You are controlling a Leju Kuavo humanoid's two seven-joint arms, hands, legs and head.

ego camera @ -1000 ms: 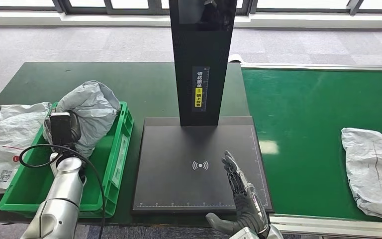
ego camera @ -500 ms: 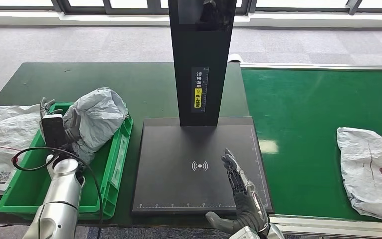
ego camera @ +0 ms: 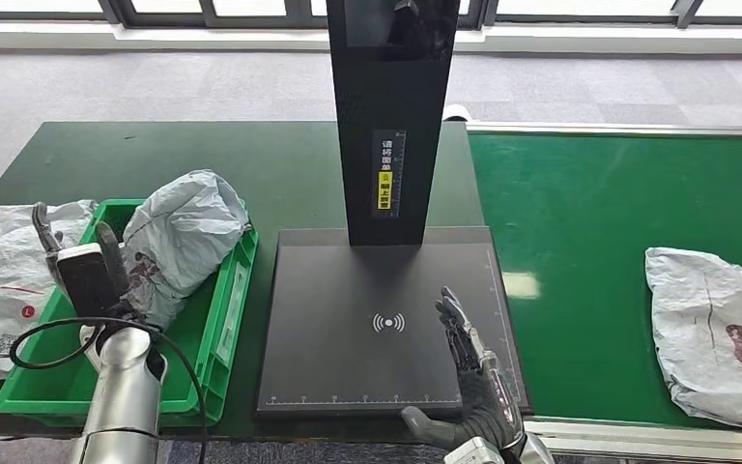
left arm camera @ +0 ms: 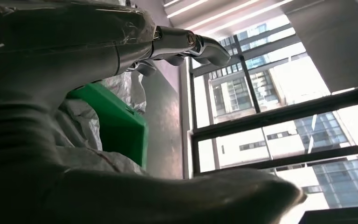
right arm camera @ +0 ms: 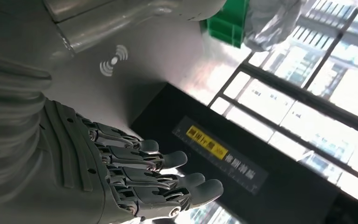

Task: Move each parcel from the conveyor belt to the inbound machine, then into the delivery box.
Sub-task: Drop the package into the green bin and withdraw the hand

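Observation:
A crumpled grey parcel [ego camera: 185, 235] lies in the green delivery box [ego camera: 233, 307], leaning on its right wall. My left hand [ego camera: 72, 253] hovers over the box's left side, fingers spread, holding nothing and apart from the parcel. The left wrist view shows its fingers [left arm camera: 191, 44] spread above the green box [left arm camera: 119, 122]. My right hand [ego camera: 470, 372] is flat and open over the front right of the inbound machine's black platform [ego camera: 348, 290]. Its fingers [right arm camera: 168, 179] are stretched out and hold nothing. A white-grey parcel [ego camera: 715, 329] lies on the green conveyor belt [ego camera: 599, 222] at the right.
The machine's black column [ego camera: 391, 116] with a yellow label rises behind the platform. Several white parcels [ego camera: 0, 271] are piled on the table left of the box. A black cable [ego camera: 58, 338] loops from my left wrist over the box.
My left hand has left the grey parcel and drawn back to the left, fingers apart; the parcel has settled in the box. The parcel on the belt has drifted left. My right hand stays put.

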